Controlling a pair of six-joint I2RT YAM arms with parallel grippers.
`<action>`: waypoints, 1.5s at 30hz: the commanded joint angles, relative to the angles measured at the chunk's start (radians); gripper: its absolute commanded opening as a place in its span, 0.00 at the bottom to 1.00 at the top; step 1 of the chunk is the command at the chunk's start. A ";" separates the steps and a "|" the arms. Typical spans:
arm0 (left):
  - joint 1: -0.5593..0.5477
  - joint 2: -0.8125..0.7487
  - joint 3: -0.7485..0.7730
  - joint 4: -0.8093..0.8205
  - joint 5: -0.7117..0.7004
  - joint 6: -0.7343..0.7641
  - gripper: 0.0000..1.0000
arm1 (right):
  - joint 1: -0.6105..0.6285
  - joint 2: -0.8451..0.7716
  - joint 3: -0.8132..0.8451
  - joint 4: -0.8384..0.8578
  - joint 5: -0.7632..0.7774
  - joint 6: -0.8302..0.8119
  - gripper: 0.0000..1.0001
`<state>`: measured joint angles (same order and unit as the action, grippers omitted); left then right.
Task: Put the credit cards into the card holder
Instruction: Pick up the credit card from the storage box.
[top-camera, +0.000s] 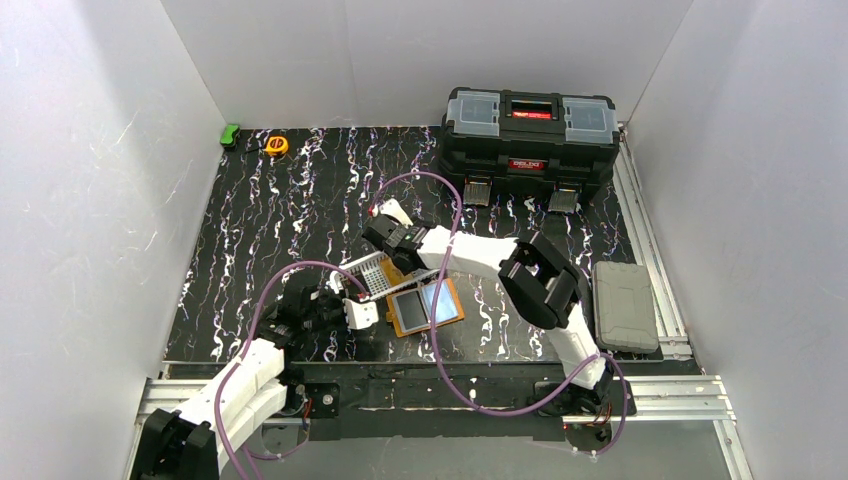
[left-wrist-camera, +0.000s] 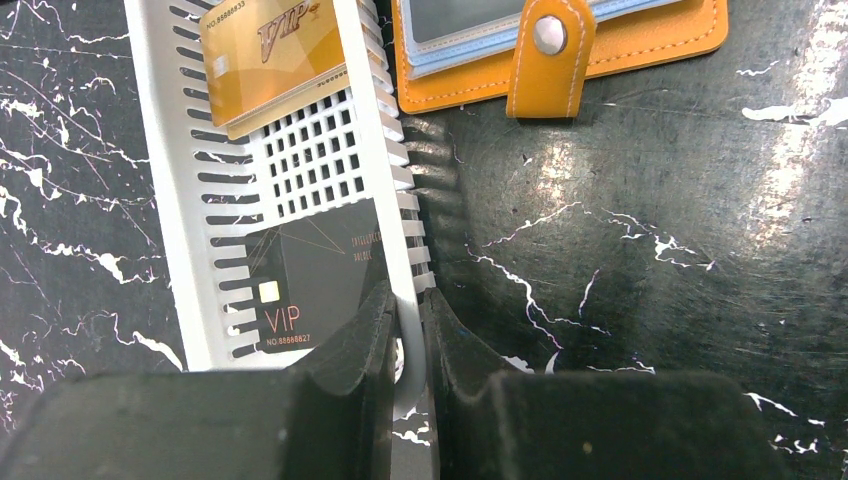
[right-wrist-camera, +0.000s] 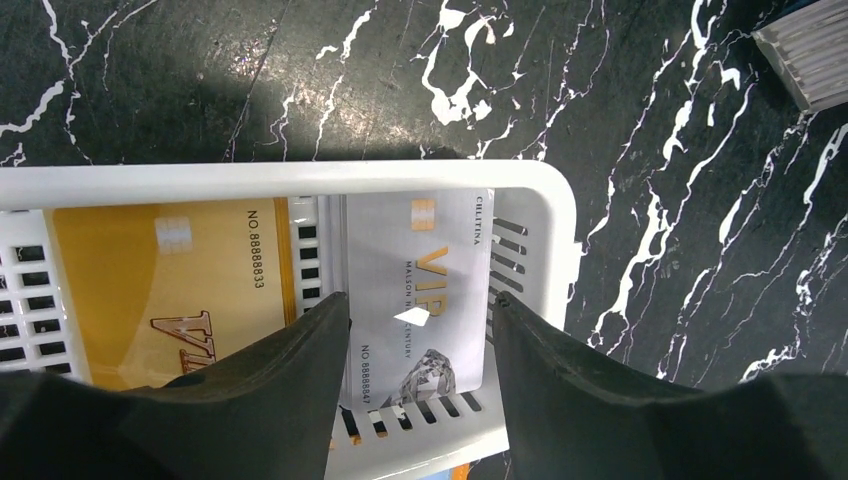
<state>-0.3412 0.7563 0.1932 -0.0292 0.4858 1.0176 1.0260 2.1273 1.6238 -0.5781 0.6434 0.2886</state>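
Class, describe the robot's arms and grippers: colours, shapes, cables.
The left arm and right arm have white links and bulky black joints; a purple cable loops along each. The left gripper and right gripper are matte black, with two tapering fingers each.

The left arm (top-camera: 245, 372) is stretching low and forward from its base, angling in toward the middle. The left gripper (left-wrist-camera: 408, 296) is pinching a thin basket wall (left-wrist-camera: 375, 120), with its two dark fingers (left-wrist-camera: 360, 340) pressing in from either side and nearly meeting. The right arm (top-camera: 480, 250) is folding sharply at the elbow and reaching leftward across the front. The right gripper (right-wrist-camera: 420, 305) is pointing downward, its jaws standing well apart and its fingers (right-wrist-camera: 300, 350) gripping nothing.
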 joint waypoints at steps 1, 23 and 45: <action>0.005 -0.011 0.028 -0.007 0.019 -0.004 0.00 | 0.000 0.006 0.000 -0.027 0.057 0.006 0.61; 0.005 -0.029 0.031 -0.037 0.031 -0.020 0.00 | -0.013 -0.104 -0.032 0.021 0.161 -0.069 0.55; 0.005 -0.005 0.042 -0.024 0.025 -0.019 0.00 | -0.018 -0.059 -0.026 0.021 -0.138 0.036 0.70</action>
<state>-0.3412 0.7578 0.2050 -0.0544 0.4900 1.0027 1.0092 2.0403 1.5436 -0.5499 0.4889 0.3191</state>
